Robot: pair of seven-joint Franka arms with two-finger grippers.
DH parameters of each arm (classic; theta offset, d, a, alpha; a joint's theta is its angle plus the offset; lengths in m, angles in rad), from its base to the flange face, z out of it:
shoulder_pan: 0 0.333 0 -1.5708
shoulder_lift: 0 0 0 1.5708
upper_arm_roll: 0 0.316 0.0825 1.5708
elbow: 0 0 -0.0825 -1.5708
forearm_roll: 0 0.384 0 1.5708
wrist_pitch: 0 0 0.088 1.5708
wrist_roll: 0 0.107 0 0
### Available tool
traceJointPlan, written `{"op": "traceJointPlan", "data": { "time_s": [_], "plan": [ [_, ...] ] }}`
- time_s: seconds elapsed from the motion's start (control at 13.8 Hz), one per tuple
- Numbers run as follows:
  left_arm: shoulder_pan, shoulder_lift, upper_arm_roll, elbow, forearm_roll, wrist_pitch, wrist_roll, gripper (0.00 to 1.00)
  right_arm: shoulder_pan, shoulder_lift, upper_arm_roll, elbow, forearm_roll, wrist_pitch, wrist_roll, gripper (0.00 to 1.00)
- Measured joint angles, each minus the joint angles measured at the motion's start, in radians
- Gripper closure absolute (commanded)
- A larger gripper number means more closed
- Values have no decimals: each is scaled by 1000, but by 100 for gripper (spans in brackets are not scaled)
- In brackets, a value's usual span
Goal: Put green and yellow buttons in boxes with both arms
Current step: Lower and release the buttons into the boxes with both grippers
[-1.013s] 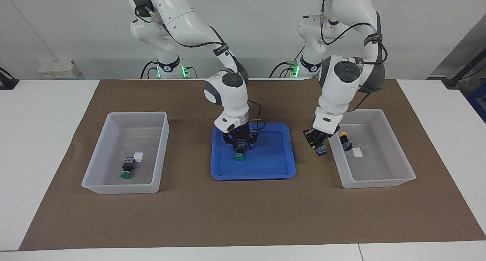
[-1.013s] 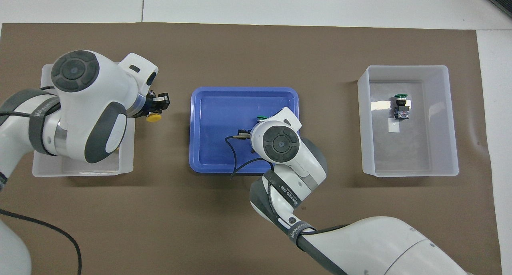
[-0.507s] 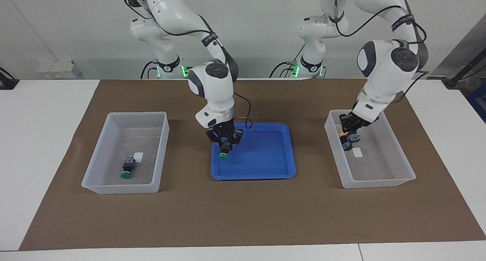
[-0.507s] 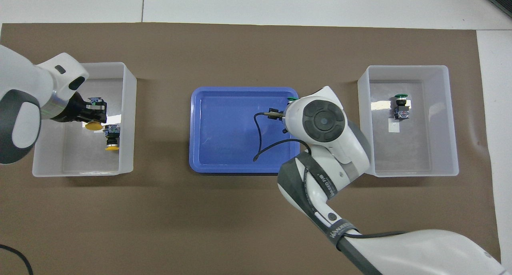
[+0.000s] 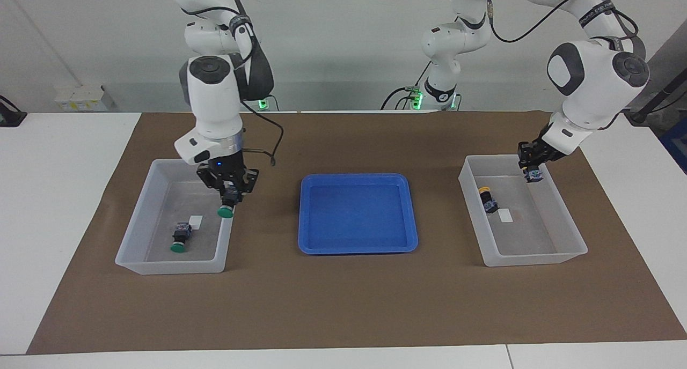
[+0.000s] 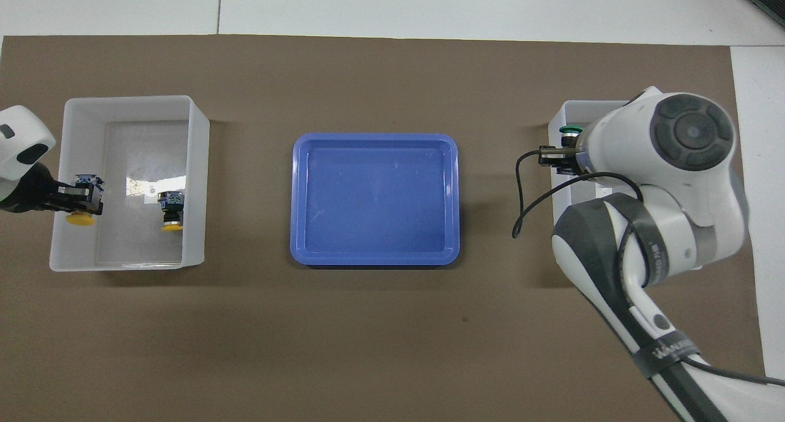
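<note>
Brown mat (image 5: 343, 294); R-box (image 6: 567, 112) mostly arm-hidden.

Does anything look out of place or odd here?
Nothing stands out. Each box holds one button of its colour, each gripper carries a matching button over its box, and the blue tray sits square.

My right arm bends at the elbow with its wrist turned straight down, and my right gripper (image 5: 228, 196) hangs high, its fingers closed on a green button (image 5: 226, 212). My left arm reaches out toward its own end of the table, forearm slanting down, and my left gripper (image 5: 533, 168) is clamped on a yellow button (image 6: 80, 218), wrist turned straight down
</note>
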Motion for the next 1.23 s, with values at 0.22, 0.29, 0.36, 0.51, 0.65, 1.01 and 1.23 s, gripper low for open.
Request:
{"op": "traceJointPlan", "data": {
  "time_s": [0.22, 0.29, 0.36, 0.51, 0.65, 1.01, 1.23],
  "plan": [
    [18, -3, 0, -109, 0, 182, 5, 100, -113, 1, -1, -24, 69, 15, -223, 100],
    [20, -3, -1, -149, 0, 243, 6, 100, -144, 4, -1, -31, 82, 34, -290, 100],
    [20, -3, -2, -185, 0, 292, 6, 100, -170, 11, -1, -35, 86, 56, -340, 100],
    [20, -3, -6, -224, -1, 342, 5, 100, -190, 34, -1, -42, 88, 94, -375, 100],
    [19, 8, -10, -249, -1, 387, 0, 100, -190, 63, 4, -44, 88, 141, -376, 100],
    [19, 100, -12, -297, -2, 518, -10, 48, -190, 151, 6, -48, 88, 238, -376, 100],
    [19, 99, -12, -284, -2, 503, -11, 37, -190, 171, 5, -48, 88, 263, -376, 100]
  ]
}}
